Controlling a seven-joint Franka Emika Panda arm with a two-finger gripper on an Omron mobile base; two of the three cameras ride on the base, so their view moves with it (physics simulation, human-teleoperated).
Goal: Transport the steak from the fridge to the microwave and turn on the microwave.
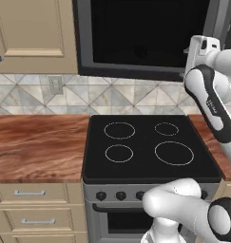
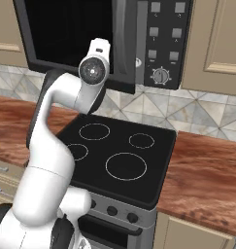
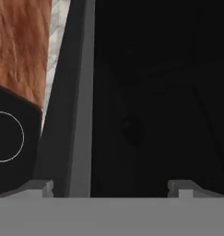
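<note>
In a simulated kitchen, the robot's arm rises over a black four-ring stove point(image 1: 150, 142) set between wooden counters point(image 1: 36, 147), its hand lifted toward the microwave point(image 1: 145, 33) mounted above. In the hand view, the gripper point(image 3: 112, 188) has its jaws spread wide with nothing between them, aimed at the microwave's dark front just right of its grey frame. Behind that dark front, a faint rounded lump, probably the steak point(image 3: 132, 130), sits roughly mid-cavity, and a similar dim blot shows from the left base view. It is too murky to tell which way it points or where its long axis lies. Judged as a small cut of meat, it should be light, soft and slightly slick, and best pinched across its narrower middle with gentle pressure. Farther right on the microwave are the curved door handle point(image 2: 118, 39), the button panel point(image 2: 165, 44) and the knob point(image 2: 161, 75), the handle right beside the hand.
</note>
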